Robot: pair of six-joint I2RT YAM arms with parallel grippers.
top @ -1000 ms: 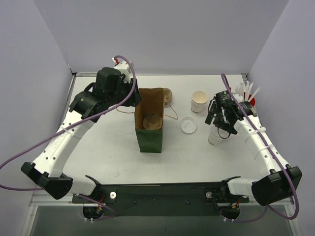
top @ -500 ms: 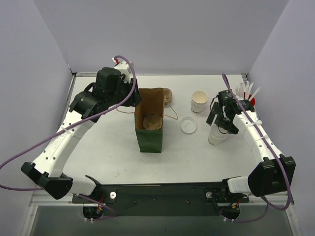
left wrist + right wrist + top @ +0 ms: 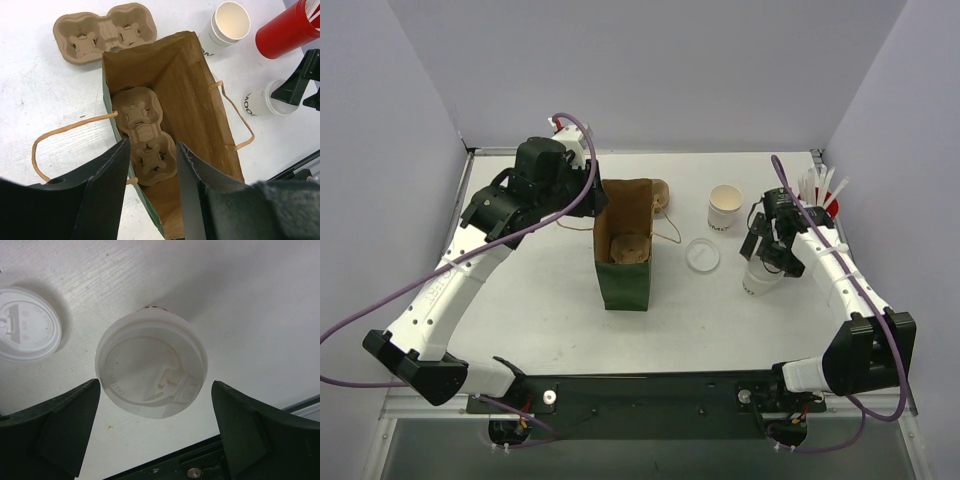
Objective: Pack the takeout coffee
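Note:
One takeout coffee cup (image 3: 758,278) stands lidded on the table, its whitish lid (image 3: 150,370) filling the right wrist view. My right gripper (image 3: 770,245) (image 3: 155,392) hovers over it, open wide, a finger on each side and clear of the lid. The other takeout cup (image 3: 725,207) (image 3: 227,25) stands uncovered further back, its loose lid (image 3: 702,254) (image 3: 25,325) flat on the table. My left gripper (image 3: 552,180) (image 3: 152,165) hangs open and empty at the left rim of the upright paper bag (image 3: 623,285) (image 3: 200,115). A pulp cup carrier (image 3: 145,135) lies in the bag's bottom.
A second pulp carrier (image 3: 102,32) (image 3: 661,194) lies behind the bag. A red cup of white sticks (image 3: 825,200) (image 3: 287,30) stands at the far right, close to my right arm. The bag's rope handles (image 3: 60,132) hang out to both sides.
My right gripper has opened slightly wider and shifted a little over the lidded cup. The left arm and the bag have not moved.

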